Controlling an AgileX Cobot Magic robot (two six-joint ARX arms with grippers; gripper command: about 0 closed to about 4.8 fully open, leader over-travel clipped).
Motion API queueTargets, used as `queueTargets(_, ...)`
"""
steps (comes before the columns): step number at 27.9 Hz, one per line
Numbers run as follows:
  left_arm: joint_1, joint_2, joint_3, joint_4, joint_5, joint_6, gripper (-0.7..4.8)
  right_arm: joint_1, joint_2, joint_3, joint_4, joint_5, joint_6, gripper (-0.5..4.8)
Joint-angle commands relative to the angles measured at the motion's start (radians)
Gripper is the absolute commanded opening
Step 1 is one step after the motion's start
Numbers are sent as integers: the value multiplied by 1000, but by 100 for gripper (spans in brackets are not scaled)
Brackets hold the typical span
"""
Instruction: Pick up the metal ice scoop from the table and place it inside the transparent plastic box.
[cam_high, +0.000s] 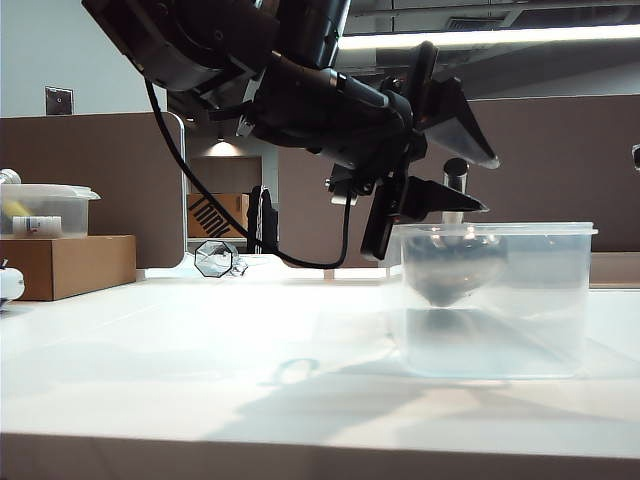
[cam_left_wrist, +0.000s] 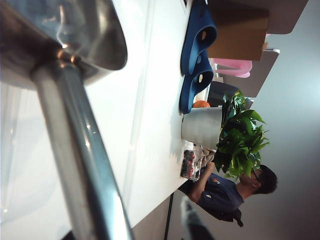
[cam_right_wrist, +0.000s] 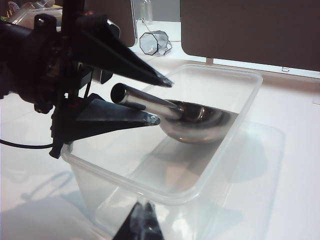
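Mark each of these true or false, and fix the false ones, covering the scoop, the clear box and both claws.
1. The metal ice scoop has its bowl inside the transparent plastic box. True.
2. The left claw has its jaws parted around the scoop's handle. True.
3. The scoop lies flat on the table beside the box. False: its bowl hangs within the box, above the floor, handle up past the rim.
4. The box has a lid on it. False: its top is open.
5. The right claw grips the box rim. False: only its tip shows, near the box; no grip is visible.
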Motion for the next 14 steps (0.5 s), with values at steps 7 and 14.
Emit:
queueTargets(7, -1, 0, 0, 71, 156, -58, 220, 2, 0, 1, 11, -1, -2, -1)
queueTargets(14, -1, 0, 0, 127, 301, -105, 220, 2, 0, 1, 11, -1, -2, -1)
